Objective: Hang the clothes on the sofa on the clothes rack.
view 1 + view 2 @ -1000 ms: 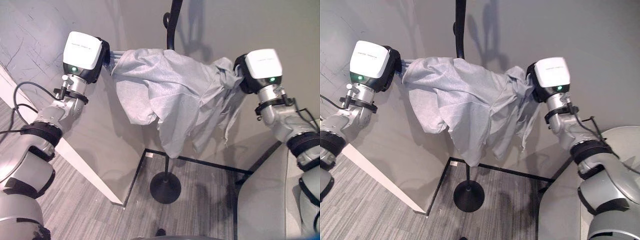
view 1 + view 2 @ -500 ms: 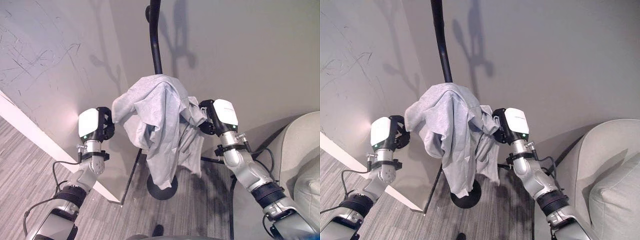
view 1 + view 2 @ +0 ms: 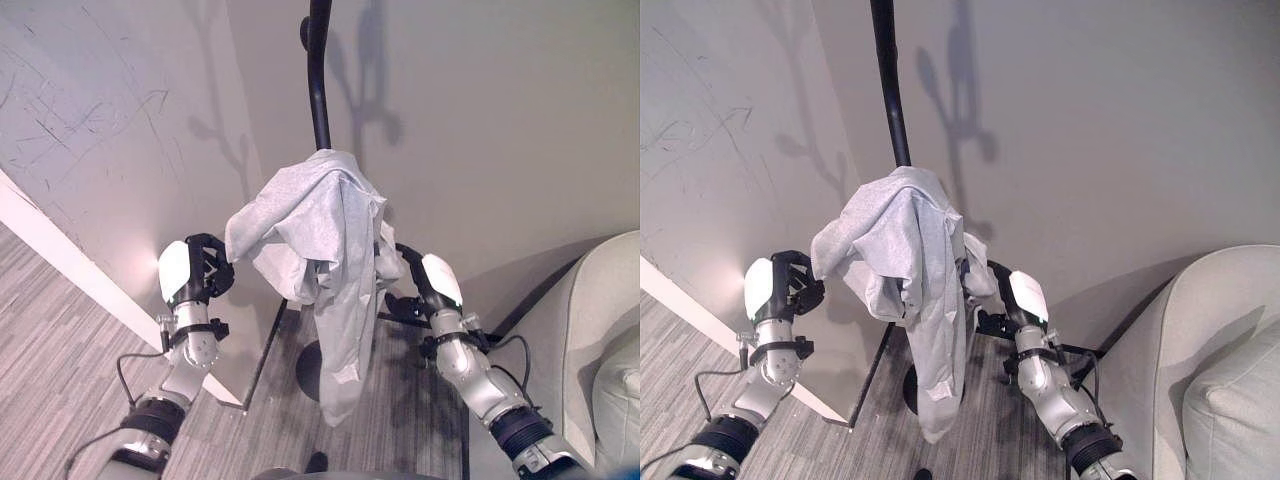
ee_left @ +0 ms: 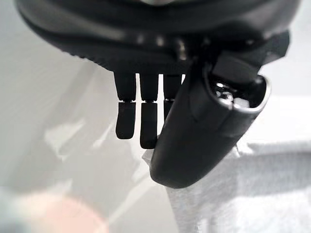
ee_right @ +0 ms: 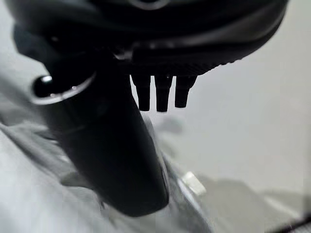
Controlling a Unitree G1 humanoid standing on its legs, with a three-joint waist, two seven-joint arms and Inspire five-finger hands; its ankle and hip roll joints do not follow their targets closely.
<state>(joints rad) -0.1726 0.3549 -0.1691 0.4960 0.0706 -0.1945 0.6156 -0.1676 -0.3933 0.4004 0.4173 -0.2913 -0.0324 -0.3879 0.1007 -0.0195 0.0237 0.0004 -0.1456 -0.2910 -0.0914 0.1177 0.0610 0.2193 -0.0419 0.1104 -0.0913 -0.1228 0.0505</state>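
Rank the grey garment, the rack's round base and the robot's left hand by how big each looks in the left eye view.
1. Grey garment, draped over the black clothes rack: clearly the largest.
2 and 3. Left hand and the rack's round base: unsure, since the garment covers much of the base and the hand is nearer the camera.

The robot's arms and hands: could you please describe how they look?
Both arms are silver-grey with black bands. The left hand and the right hand are dark, each with a glossy white cover on its back bearing a small green light. Thin black cables run beside the forearms.
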